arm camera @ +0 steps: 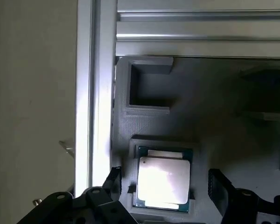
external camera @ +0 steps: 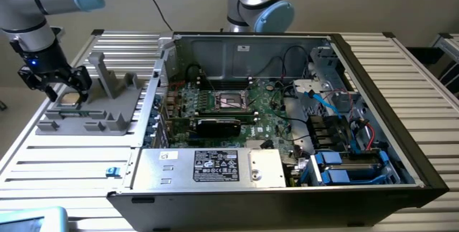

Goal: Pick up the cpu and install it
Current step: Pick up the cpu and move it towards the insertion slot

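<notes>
The cpu (external camera: 70,99) is a small silver square chip lying flat in a recess of the grey holder (external camera: 97,115) on the slatted table, at the exterior view's left. My gripper (external camera: 63,89) hangs directly over it, open, with one black finger on each side. In the wrist view the cpu (arm camera: 163,179) lies between the two fingertips (arm camera: 113,177), with a gap on both sides and nothing gripped. The empty socket (external camera: 233,101) sits in the middle of the motherboard inside the open computer case (external camera: 373,76).
The grey holder (arm camera: 149,126) has upright posts (external camera: 100,73) beside my gripper and an empty square pocket (arm camera: 147,88). A silver labelled power supply (external camera: 215,165) fills the case's near side. A second arm's base (external camera: 255,6) stands behind the case. The table edge (arm camera: 91,93) runs close by.
</notes>
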Robot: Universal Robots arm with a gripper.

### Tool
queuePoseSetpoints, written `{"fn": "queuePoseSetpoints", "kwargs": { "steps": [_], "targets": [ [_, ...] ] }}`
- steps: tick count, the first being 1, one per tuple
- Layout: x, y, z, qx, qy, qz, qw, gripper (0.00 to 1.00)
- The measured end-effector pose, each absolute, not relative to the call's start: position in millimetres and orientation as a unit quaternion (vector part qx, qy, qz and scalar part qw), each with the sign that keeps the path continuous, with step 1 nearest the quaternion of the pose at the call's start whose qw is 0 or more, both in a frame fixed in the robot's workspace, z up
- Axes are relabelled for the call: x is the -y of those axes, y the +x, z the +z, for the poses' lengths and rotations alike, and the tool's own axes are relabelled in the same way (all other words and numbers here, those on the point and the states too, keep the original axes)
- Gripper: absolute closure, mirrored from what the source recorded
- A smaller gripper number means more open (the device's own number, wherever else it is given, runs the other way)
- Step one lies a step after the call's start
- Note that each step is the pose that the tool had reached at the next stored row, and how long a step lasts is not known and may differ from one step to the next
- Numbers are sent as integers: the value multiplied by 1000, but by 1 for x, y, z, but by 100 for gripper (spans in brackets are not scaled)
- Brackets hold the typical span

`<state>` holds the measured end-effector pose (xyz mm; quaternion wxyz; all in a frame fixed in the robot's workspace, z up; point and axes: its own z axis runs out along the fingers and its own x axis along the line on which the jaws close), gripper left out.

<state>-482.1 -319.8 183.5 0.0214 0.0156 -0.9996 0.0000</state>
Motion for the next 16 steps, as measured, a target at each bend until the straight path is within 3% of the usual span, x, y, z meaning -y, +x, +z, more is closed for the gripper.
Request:
{"fn": "queuePoseSetpoints", "kwargs": {
  "steps": [5,16],
  "targets": [
    [320,-487,183,1000,16,1,7,16],
    [320,-488,182,1000,15,0,6,18]
  ]
}}
